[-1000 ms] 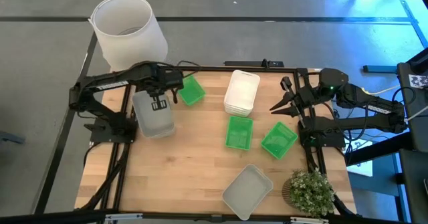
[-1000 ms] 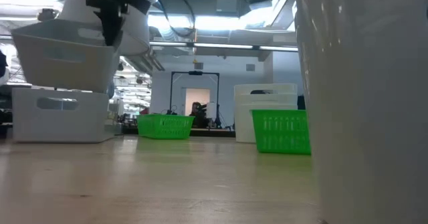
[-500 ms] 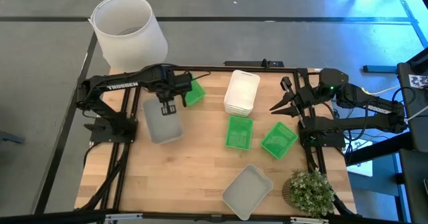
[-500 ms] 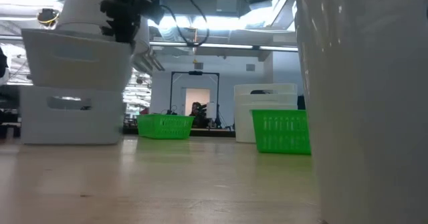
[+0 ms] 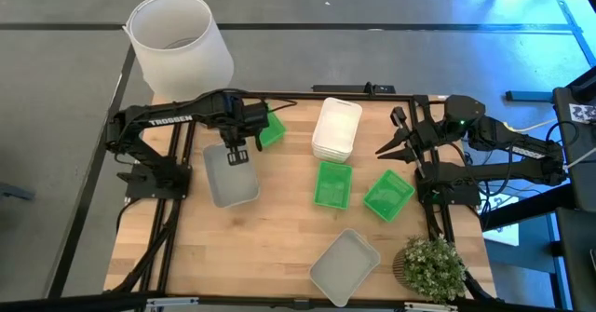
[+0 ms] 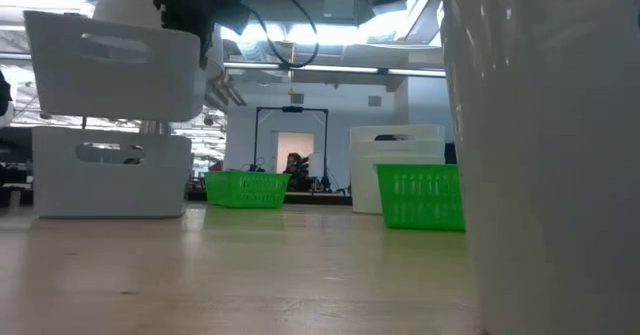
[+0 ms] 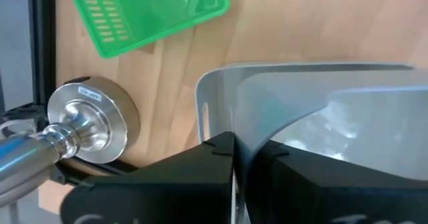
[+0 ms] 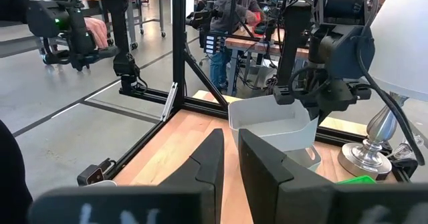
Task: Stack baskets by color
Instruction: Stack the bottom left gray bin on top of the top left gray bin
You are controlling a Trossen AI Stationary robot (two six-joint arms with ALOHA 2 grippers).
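My left gripper (image 5: 235, 154) is shut on a translucent grey basket (image 6: 115, 70) and holds it in the air at the table's left, over a second grey basket (image 6: 110, 180) that stands on its base on the wood. A third grey basket (image 5: 345, 266) lies near the front edge. White baskets (image 5: 336, 128) sit nested in a stack at the far middle. Green baskets lie apart: one (image 5: 272, 130) beside the left arm, two (image 5: 332, 183) (image 5: 388, 195) at mid-right. My right gripper (image 5: 380, 148) waits raised at the right, fingers slightly open, nothing between them. My left gripper pinches the rim of the held basket's far short wall (image 7: 249, 138), one finger inside the basket and one outside. The fingers come from above, pointing steeply down. The basket hangs lifted clear, open side up, a little tilted, above the lower grey basket.
A large white lampshade (image 5: 177, 42) stands beyond the table's far left corner, its silver base (image 7: 87, 120) close to the lower grey basket. A small potted plant (image 5: 431, 265) sits at the near right corner. Bare wood lies at the near left.
My left gripper has carried the grey basket toward the table's right and near edges and tipped to point more steeply down. The basket stays clear of the one below, which has shifted a little to the right too.
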